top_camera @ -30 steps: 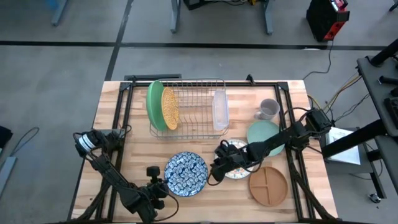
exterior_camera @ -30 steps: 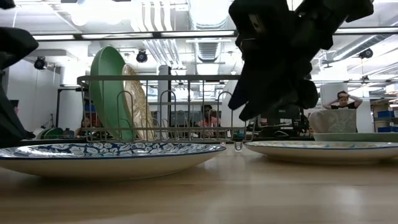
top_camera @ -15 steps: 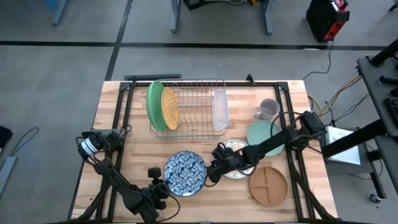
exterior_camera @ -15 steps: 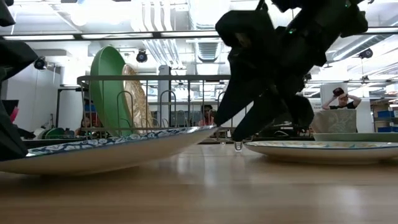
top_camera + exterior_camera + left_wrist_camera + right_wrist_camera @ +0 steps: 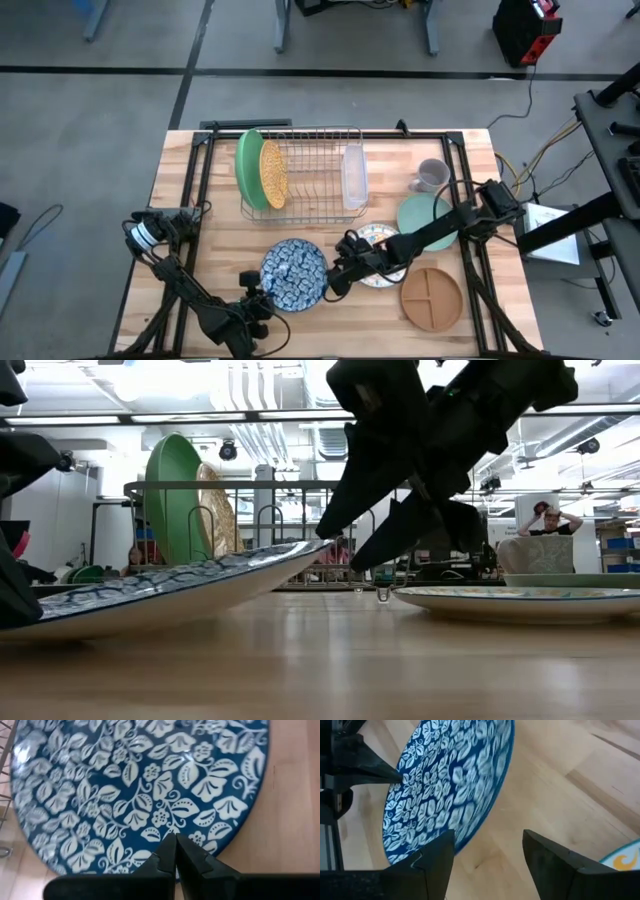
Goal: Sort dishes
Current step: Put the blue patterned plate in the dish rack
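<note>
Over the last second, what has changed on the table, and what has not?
The blue floral plate went from lying flat to tilted, its right edge raised and its left edge on the table. The right gripper, fingers open, moved left to that raised edge. The left gripper stays shut at the plate's near rim. The rack, its green plate and gold plate, and the mug stayed put.

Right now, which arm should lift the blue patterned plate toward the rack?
Right. The right gripper is open at the raised edge of the blue plate. The left gripper is shut, only bracing the opposite rim. The rack has free slots.
</note>
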